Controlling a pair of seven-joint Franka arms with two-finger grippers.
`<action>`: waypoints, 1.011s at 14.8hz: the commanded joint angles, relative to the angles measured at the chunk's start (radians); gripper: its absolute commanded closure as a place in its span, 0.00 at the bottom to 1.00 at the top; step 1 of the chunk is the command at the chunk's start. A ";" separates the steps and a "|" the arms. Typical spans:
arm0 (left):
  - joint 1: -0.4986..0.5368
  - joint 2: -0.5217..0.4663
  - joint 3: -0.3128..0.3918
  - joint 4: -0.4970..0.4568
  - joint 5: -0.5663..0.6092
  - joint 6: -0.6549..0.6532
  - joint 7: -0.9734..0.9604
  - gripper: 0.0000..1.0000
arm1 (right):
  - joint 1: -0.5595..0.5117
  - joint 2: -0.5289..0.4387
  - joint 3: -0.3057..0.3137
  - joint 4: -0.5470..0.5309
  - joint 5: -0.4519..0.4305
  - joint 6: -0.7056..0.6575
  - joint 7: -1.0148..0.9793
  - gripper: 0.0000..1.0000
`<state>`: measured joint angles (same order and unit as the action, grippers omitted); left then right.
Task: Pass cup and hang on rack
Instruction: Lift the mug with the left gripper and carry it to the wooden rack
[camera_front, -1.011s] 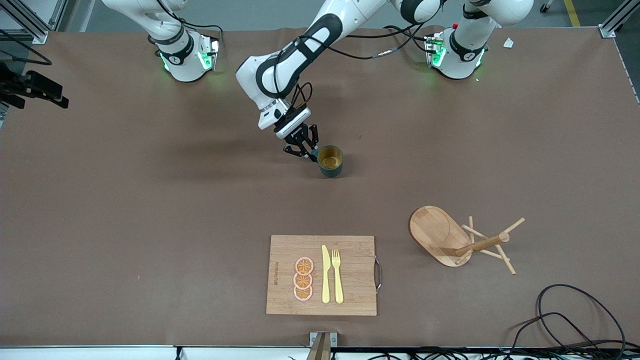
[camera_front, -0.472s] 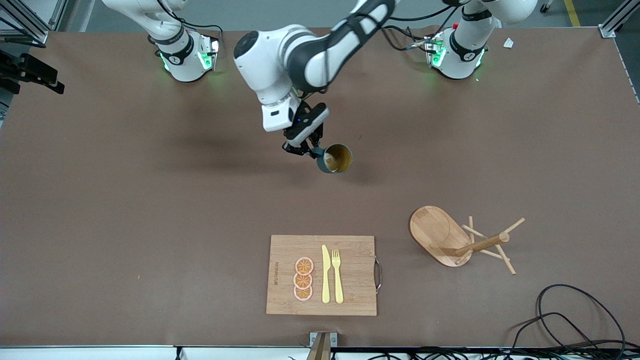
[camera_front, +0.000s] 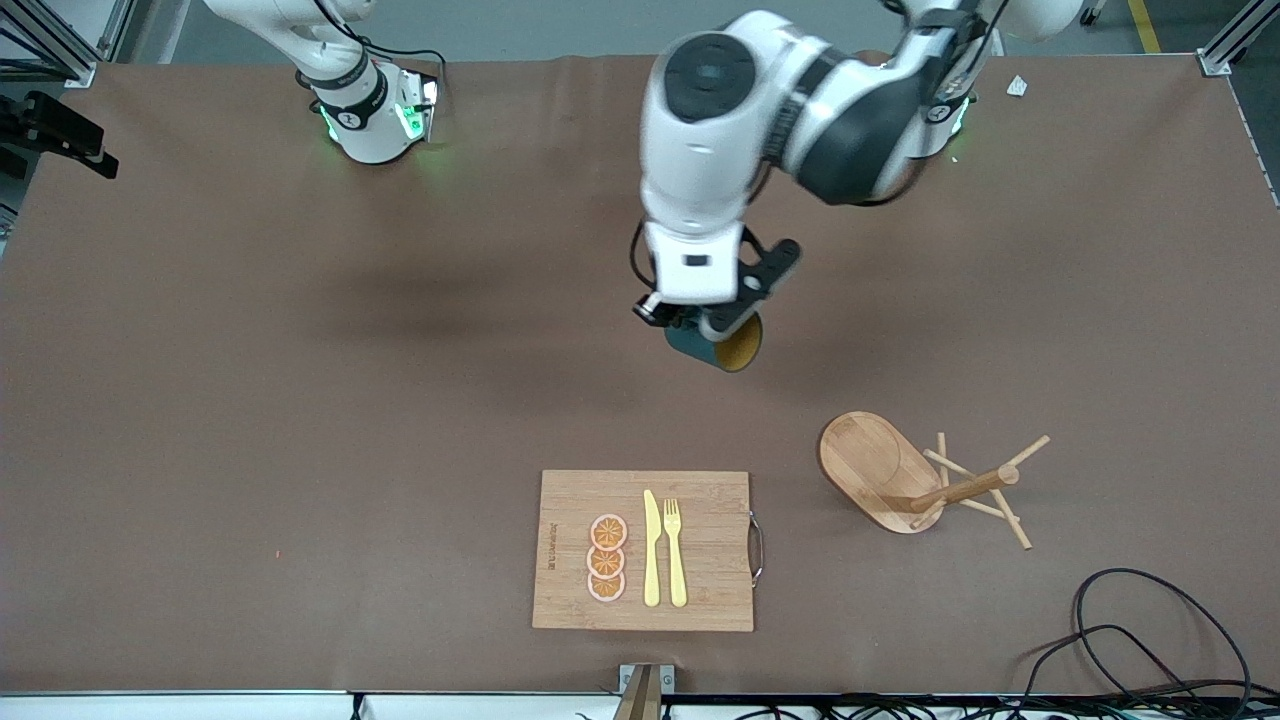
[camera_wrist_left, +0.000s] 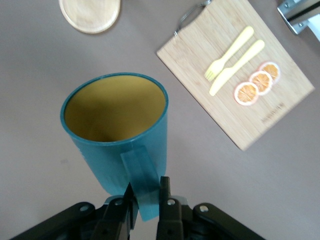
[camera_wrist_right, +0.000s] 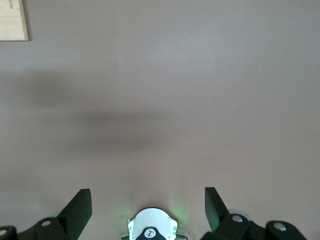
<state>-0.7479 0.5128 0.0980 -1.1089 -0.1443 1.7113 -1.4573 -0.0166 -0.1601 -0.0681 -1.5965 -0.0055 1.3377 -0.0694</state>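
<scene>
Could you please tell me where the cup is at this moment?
The cup is in the air over the middle of the table, held by its handle in the left gripper, farther from the front camera than the cutting board and the rack.

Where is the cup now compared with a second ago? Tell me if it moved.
Yes. The cup, held by its handle in the left gripper, has left the table and shifted toward the rack.
</scene>
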 joint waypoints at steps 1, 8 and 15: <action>0.096 -0.056 -0.007 -0.039 -0.176 0.022 0.098 0.99 | -0.016 -0.010 0.010 -0.003 -0.005 0.011 0.000 0.00; 0.393 -0.083 -0.007 -0.081 -0.595 -0.090 0.388 0.99 | -0.016 -0.010 0.010 -0.007 -0.001 0.015 0.002 0.00; 0.574 -0.082 -0.007 -0.271 -0.825 -0.130 0.714 0.99 | -0.037 -0.013 -0.006 -0.007 0.028 -0.006 0.000 0.00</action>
<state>-0.2080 0.4548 0.0980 -1.3066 -0.9207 1.5870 -0.8278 -0.0266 -0.1599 -0.0790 -1.5963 0.0008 1.3374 -0.0695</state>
